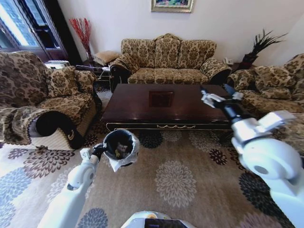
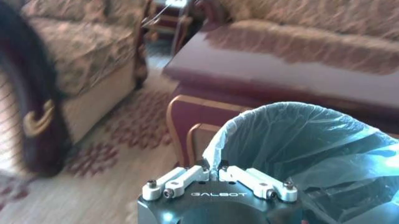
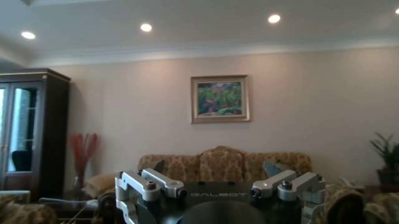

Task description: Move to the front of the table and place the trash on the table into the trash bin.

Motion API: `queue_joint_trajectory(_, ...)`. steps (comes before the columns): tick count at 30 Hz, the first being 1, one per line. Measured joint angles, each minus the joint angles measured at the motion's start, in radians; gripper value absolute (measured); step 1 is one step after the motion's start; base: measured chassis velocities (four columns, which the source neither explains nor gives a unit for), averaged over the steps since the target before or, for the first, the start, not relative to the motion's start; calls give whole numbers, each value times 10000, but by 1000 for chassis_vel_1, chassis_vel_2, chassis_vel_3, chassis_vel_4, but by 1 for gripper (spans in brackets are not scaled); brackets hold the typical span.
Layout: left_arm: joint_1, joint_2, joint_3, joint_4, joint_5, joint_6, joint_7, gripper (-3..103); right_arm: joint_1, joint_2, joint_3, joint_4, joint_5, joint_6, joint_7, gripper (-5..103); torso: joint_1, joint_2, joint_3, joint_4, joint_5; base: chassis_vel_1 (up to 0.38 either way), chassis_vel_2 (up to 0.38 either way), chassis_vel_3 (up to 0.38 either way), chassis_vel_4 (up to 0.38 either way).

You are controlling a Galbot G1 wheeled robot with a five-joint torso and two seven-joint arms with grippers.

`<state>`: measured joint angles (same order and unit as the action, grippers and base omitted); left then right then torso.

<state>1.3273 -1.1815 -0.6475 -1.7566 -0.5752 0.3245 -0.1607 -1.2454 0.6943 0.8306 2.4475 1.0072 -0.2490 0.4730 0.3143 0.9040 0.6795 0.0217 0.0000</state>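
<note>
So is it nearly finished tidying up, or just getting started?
Nearly finished, it seems. The table top looks bare of litter, and the trash bin already has scraps inside. The left end effector is shut on the bin's bag-lined rim, holding it beside the table. The right end effector hovers open over the table's right end. I see nothing left to pick up.

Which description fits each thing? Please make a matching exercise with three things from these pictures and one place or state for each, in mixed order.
Things:
1. trash bin
2. table
3. right pincer

Descriptions:
A. raised above the far right part of the table, fingers spread apart
B. stands on the patterned carpet, in front of the middle sofa
C. held by its bag-lined rim in the left pincer, above the carpet

Pairs: 1-C, 2-B, 3-A
</note>
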Motion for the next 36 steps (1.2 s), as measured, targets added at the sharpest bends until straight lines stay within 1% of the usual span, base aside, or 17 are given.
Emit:
queue_joint_trajectory(2,-86,-80,-3,570,24,-193,-72,3,-690,254,736,100,-18,43,-101,100,0,0,0,1,2,0,0,0,0)
queue_joint_trajectory(3,-86,-80,-3,570,24,-193,-72,3,-690,254,736,100,-18,43,-101,100,0,0,0,1,2,0,0,0,0)
queue_joint_trajectory(4,-180,-137,-10,1174,20,-447,-119,3,-1319,535,1415,226,-16,86,-248,100,0,0,0,3,1,0,0,0,0)
queue_joint_trajectory(6,-381,-208,-9,2043,12,-883,-172,3,-1929,869,2140,376,-15,170,-399,100,0,0,0,4,1,0,0,0,0)
queue_joint_trajectory(8,-420,-219,-8,2178,13,-943,-174,3,-2005,913,2228,398,-15,185,-413,100,0,0,-1,4,1,0,0,0,0)
queue_joint_trajectory(9,-768,-305,22,3156,13,-1269,-178,3,-2453,1151,2777,505,16,258,-465,100,-1,0,-1,3,2,0,0,0,0)
queue_joint_trajectory(10,-942,-349,47,3615,-3,-1373,-175,3,-2659,1239,3043,520,43,281,-486,100,-1,1,-1,4,1,0,0,0,0)
queue_joint_trajectory(11,-942,-349,47,3615,-3,-1373,-175,3,-2659,1239,3043,520,43,281,-486,100,-1,1,-1,4,1,0,0,0,0)
queue_joint_trajectory(12,-1196,-417,94,4243,-25,-1539,-160,3,-2947,1351,3478,523,88,326,-529,100,0,0,0,3,-1,0,0,0,0)
queue_joint_trajectory(14,-1622,-525,176,5161,-22,-1906,-12,3,-3309,1481,4018,524,166,384,-573,100,0,0,1,5,-1,0,0,0,0)
queue_joint_trajectory(15,-1622,-525,176,5161,-22,-1906,-12,3,-3309,1481,4018,524,166,384,-573,100,0,0,1,5,-1,0,0,0,0)
queue_joint_trajectory(17,-2265,-670,262,6348,-8,-2582,212,3,-3630,1594,4555,532,290,414,-577,100,0,0,0,0,-1,0,0,0,0)
queue_joint_trajectory(18,-2265,-670,262,6348,-8,-2582,212,3,-3630,1594,4555,532,290,414,-577,100,0,0,0,0,-1,0,0,0,0)
queue_joint_trajectory(20,-2653,-738,290,7015,-9,-2935,460,3,-3862,1646,4932,542,407,418,-567,100,0,0,0,-2,-1,0,0,0,0)
queue_joint_trajectory(31,-3842,-750,311,9470,250,-3272,940,3,-4561,2016,5465,540,429,482,-473,100,0,0,1,6,0,0,0,0,0)
queue_joint_trajectory(33,-4125,-769,308,10043,244,-3497,1023,3,-4719,2042,5647,538,459,529,-473,100,0,0,0,2,1,0,0,0,0)
queue_joint_trajectory(36,-4280,-796,300,10356,223,-3559,1091,3,-4802,2051,5797,536,514,543,-473,100,0,0,1,0,-1,0,0,0,0)
